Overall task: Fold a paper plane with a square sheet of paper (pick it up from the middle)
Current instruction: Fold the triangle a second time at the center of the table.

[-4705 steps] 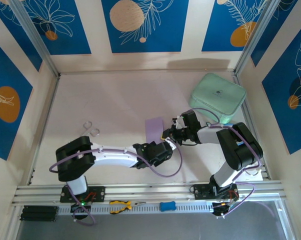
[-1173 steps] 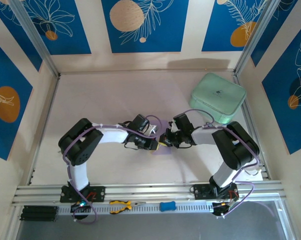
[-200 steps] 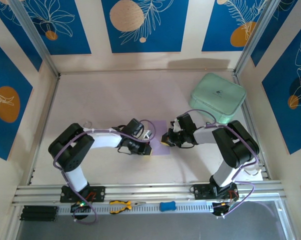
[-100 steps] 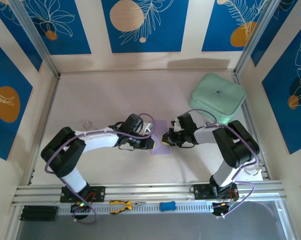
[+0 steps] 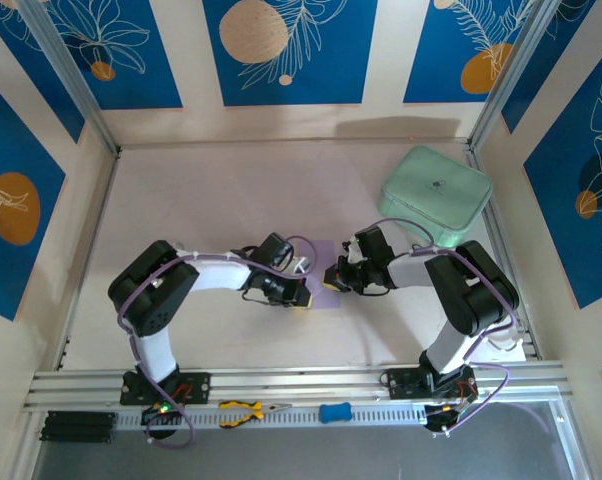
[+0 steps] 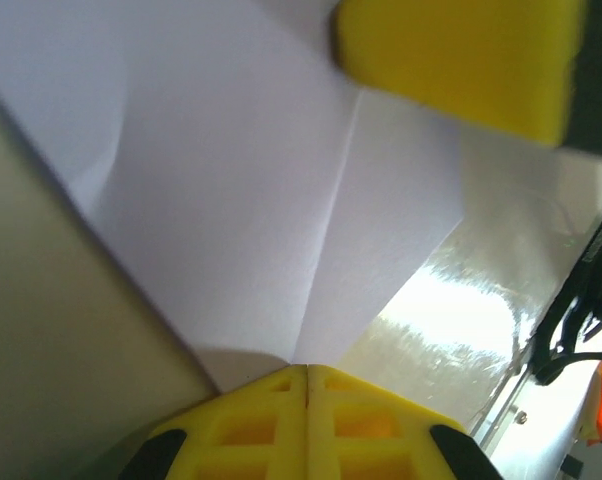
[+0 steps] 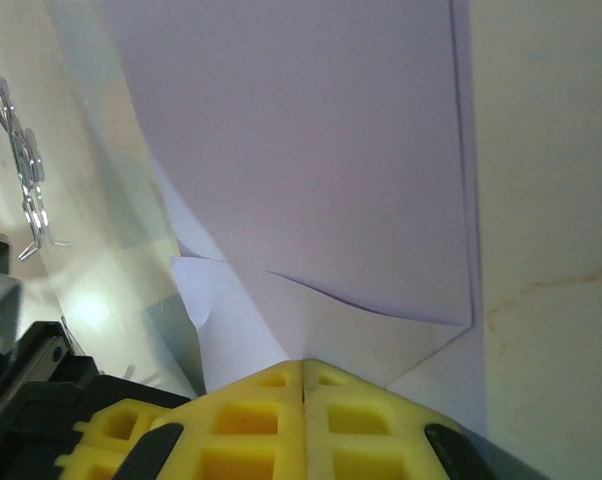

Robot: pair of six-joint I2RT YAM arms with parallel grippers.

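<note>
The square sheet of paper (image 5: 323, 272), pale lavender and partly folded, lies flat on the table between the two arms. In the left wrist view the paper (image 6: 281, 200) shows a straight centre crease that runs down to my left gripper (image 6: 308, 374), which is shut with its tips at the fold's lower point. In the right wrist view the paper (image 7: 311, 160) has a flap folded over it, and my right gripper (image 7: 303, 366) is shut with its tips resting on the sheet. From above, the left gripper (image 5: 301, 296) and right gripper (image 5: 332, 279) almost meet over the paper's near edge.
A mint-green rounded case (image 5: 436, 194) sits at the back right. Bent metal clips (image 7: 26, 175) lie on the table left of the paper. Pliers (image 5: 243, 410) and a blue piece (image 5: 334, 411) rest on the front rail. Walls enclose the table.
The left arm's elbow swung out to the left and came back, and its gripper slid a little along the paper's near edge. The right gripper and the paper stayed in place.
</note>
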